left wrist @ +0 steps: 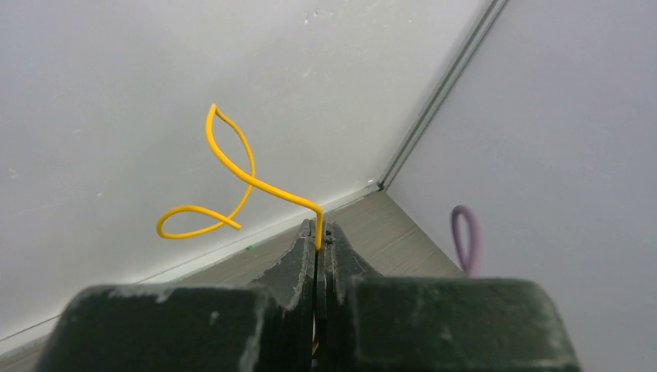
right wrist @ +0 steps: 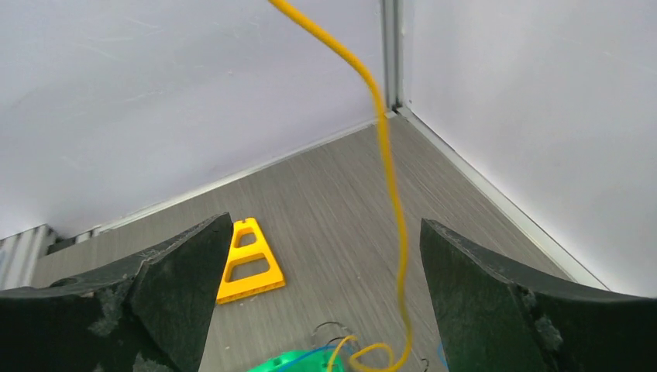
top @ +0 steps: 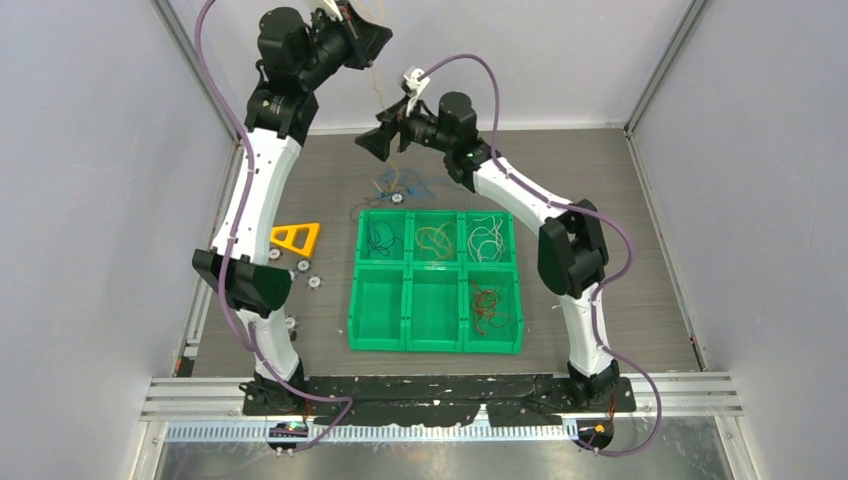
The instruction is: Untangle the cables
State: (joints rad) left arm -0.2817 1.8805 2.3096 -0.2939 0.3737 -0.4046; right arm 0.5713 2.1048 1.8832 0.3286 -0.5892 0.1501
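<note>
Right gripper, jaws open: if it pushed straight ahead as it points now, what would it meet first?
Probably the thin yellow cable hanging before the right gripper, right of centre; depth is unclear. Beyond it, grey tabletop.

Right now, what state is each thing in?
Left gripper: shut on yellow cable, raised.
Right gripper: open; the cable hangs between its jaws, ungripped.
Yellow cable: lifted, running down toward the tangle.
Tangle: loose heap behind the tray.
Tray: four bins filled; front-left and front-middle empty.
Triangle: lying flat.
</note>
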